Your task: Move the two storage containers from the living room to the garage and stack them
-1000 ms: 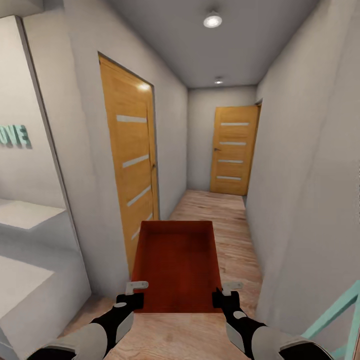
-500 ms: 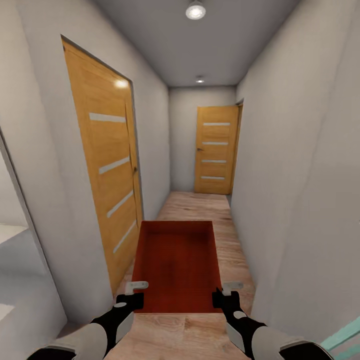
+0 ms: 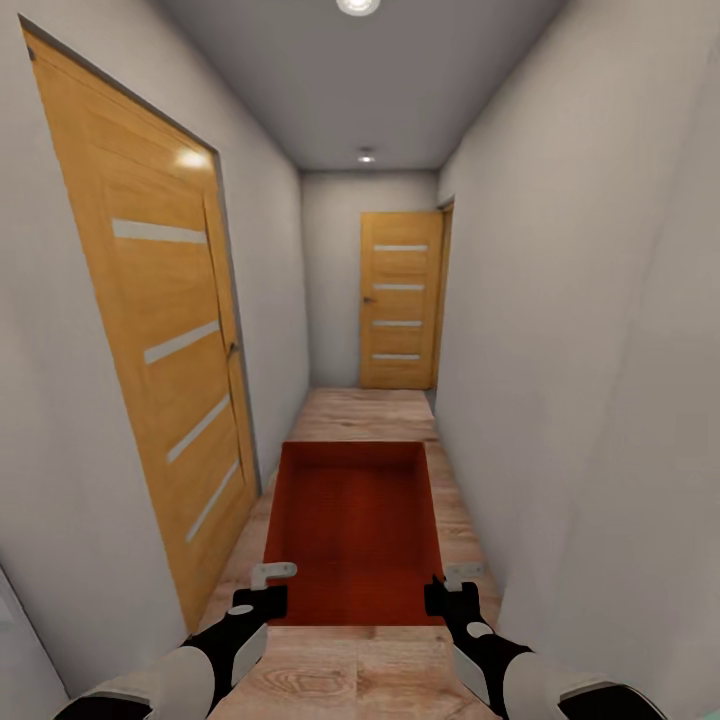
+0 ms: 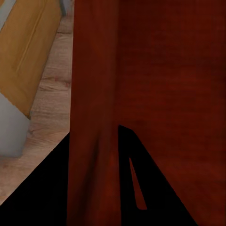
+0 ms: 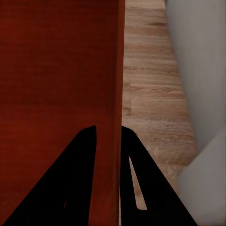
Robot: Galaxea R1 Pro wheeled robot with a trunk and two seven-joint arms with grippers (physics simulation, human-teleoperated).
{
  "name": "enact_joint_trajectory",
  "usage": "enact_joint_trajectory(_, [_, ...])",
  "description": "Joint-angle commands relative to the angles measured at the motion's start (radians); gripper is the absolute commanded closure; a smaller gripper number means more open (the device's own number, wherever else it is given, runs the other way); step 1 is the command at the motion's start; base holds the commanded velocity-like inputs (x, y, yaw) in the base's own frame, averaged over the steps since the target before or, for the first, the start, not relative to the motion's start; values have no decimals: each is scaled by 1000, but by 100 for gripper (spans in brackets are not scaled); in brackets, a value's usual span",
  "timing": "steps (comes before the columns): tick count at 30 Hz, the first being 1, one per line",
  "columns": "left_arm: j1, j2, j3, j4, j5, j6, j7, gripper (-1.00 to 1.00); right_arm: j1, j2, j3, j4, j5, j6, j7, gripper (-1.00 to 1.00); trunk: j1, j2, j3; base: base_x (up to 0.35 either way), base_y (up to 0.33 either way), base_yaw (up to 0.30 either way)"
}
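While both arms reach forward, the orange-red bin (image 3: pixel 352 530) hangs between them, stretching toward 12 o'clock. The left gripper (image 3: pixel 262 590) clamps its left wall; the right gripper (image 3: pixel 452 590) clamps its right wall.

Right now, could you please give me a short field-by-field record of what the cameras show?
place: narrow hallway, light wood plank floor, pale walls
carried item: one orange-red bin, open top, nothing inside, long side pointing down the hallway
left gripper: jaws clamped over the bin's left wall near its near corner
right gripper: jaws clamped over the bin's right wall near its near corner
side door: wooden, on the left wall, shut
far door: wooden, at the hallway's end, open
lights: round ceiling lamp, on
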Motion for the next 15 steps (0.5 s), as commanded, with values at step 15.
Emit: enact_joint_trajectory(15, [-1,1,55,3,11,-6,12,100,-1,0,18,1,-27,-9,-3,100,1,-1,0,322,138,-14])
